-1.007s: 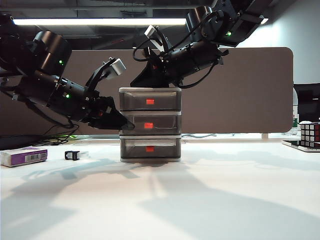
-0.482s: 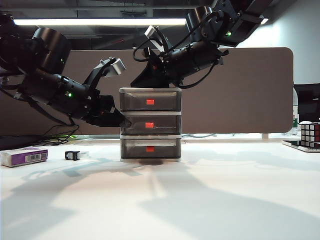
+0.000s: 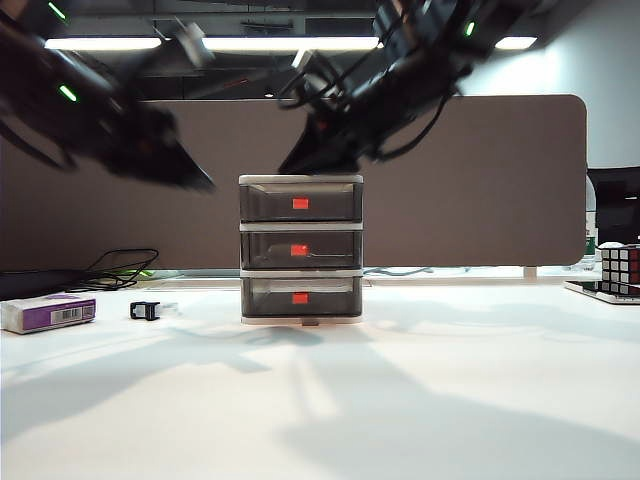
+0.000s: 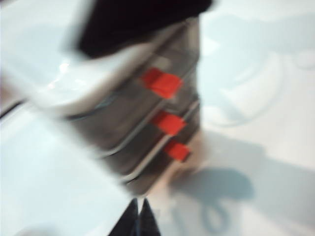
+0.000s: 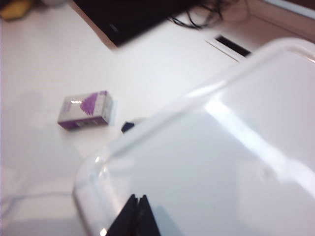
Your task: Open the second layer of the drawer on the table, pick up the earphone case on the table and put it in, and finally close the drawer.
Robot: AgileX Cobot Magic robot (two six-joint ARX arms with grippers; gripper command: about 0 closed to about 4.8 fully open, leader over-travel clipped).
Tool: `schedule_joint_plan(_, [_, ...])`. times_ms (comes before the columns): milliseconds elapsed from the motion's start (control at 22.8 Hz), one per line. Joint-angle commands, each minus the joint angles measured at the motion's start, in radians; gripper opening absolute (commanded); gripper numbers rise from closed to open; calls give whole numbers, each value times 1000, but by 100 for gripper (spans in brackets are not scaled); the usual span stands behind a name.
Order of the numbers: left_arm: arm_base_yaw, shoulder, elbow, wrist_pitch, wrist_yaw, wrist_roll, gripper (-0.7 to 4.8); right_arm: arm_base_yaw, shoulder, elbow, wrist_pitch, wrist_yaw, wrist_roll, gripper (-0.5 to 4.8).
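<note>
The drawer (image 3: pixel 300 181) stands mid-table with all three smoky fronts shut and level. The second layer (image 3: pixel 330 250) is the middle one, with its red tab showing. In the blurred left wrist view the drawer (image 4: pixel 123 113) and second layer (image 4: pixel 169 123) lie ahead of my shut left gripper (image 4: pixel 138 202). In the exterior view the left gripper (image 3: pixel 205 184) hangs in the air, up and left of the unit, clear of it. My right gripper (image 3: pixel 291 169) is shut and empty just over the unit's white top (image 5: pixel 221 162); its tips (image 5: pixel 137 198) are pressed together. The earphone case shows in no view.
On the table (image 3: pixel 420 390) a white-and-purple box (image 3: pixel 47 313) and a small black clip (image 3: pixel 144 310) lie at the left. A cube puzzle (image 3: pixel 620 266) sits at the far right. Cables (image 3: pixel 120 268) and a grey partition run behind the unit.
The left arm has swung up and to the left, away from the side of the middle drawer. The right arm has lifted slightly above the unit's top.
</note>
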Motion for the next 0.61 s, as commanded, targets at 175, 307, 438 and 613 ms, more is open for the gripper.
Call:
schedule_joint_plan(175, [1, -351, -127, -77, -108, -86, -6, -2, -226, -48, -71, 45, -24, -5])
schedule_joint_plan(307, [1, -539, -206, -110, -163, -126, -6, 2, -351, -148, -29, 102, -16, -5])
schedule_joint_plan(438, [1, -733, -291, -184, -233, -122, -6, 1, -482, -284, 43, 130, 5, -5])
schedule_joint_plan(613, [1, -1032, -448, -221, -313, -220, -6, 2, -687, -531, 135, 206, 44, -5])
